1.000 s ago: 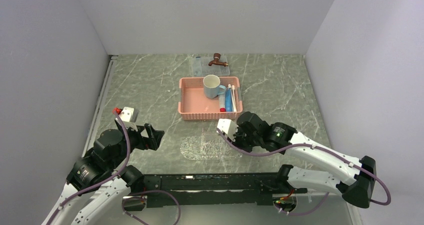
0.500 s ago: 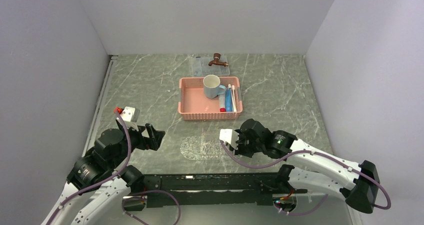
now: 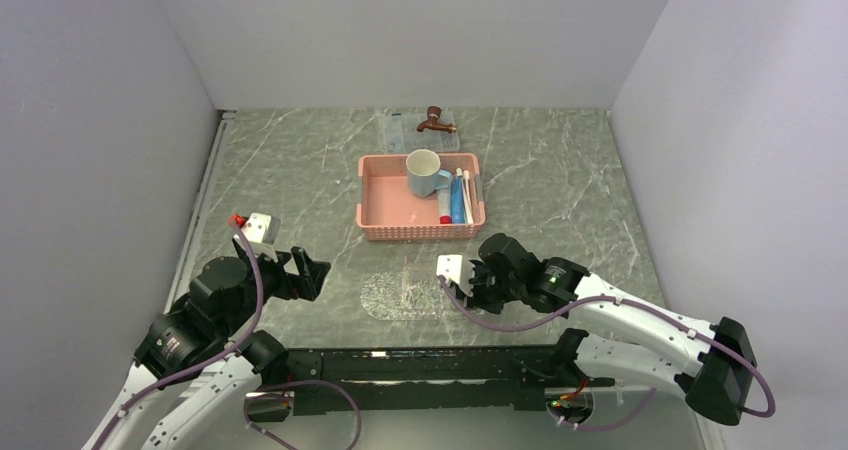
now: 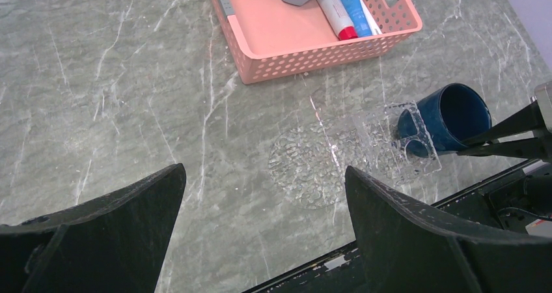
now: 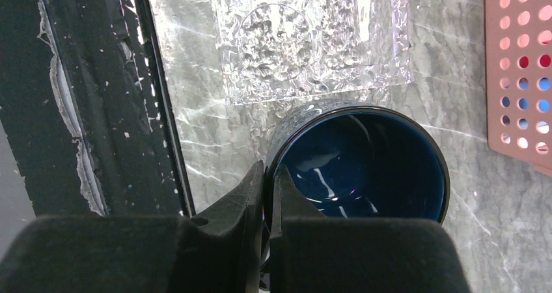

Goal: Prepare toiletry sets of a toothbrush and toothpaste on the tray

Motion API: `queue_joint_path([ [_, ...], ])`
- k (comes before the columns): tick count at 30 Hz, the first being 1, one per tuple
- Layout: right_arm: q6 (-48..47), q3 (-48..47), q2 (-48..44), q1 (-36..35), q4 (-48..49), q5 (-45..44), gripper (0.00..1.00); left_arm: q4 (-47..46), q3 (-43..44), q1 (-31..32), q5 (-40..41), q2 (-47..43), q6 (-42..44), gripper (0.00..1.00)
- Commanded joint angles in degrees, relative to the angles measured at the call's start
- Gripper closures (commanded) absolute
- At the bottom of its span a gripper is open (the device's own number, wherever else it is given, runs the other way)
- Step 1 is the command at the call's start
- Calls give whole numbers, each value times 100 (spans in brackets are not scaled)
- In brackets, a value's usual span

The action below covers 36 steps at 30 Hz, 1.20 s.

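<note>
From above, my left arm [image 3: 215, 305] sits bent and low at the near left. The left gripper [image 3: 312, 270] is spread wide over the table [image 3: 280, 190], gripping nothing. My right arm [image 3: 600, 300] reaches in from the right, with its wrist low at the right end of the tray [image 3: 400, 295]; the arm hides whatever it carries. Just behind the tray is the basket [image 3: 375, 195], holding a pale mug [image 3: 425, 173]. The toothpaste [image 3: 457, 205] and toothbrush [image 3: 466, 190] lie side by side along the basket's right wall. Further back, a brown tap [image 3: 435, 120] rests on a smaller clear tray [image 3: 400, 130].

My left wrist camera shows what the top view hides. A dark mug [image 4: 449, 117] is at the tray's right end, upright, and thin fingers [image 4: 508, 137] come in to it from the right. A red-capped tube [image 4: 335, 10] also lies beside the toothpaste. The print on the tubes is too small to read.

My right wrist camera looks straight down into the dark mug. The right gripper [image 5: 268, 176] is pinched narrow on the mug's rim, one finger inside and one outside. The tray lies just past the mug; I cannot tell whether they touch. A corner of the basket shows at the right edge.
</note>
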State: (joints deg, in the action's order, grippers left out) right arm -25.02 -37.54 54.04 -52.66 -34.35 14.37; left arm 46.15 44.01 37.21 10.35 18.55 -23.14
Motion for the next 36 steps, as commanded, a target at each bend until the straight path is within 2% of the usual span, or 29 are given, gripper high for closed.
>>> queue_joint_path([
  [1, 34, -73, 52, 89, 506, 251, 100, -199, 2, -30, -50, 43, 90, 1],
  [24, 203, -133, 335, 310, 518, 407, 100, -202, 2, -30, -51, 3, 90, 1],
  [36, 273, -114, 400, 304, 577, 307, 95, -203, 2, -30, -57, -15, 90, 1],
])
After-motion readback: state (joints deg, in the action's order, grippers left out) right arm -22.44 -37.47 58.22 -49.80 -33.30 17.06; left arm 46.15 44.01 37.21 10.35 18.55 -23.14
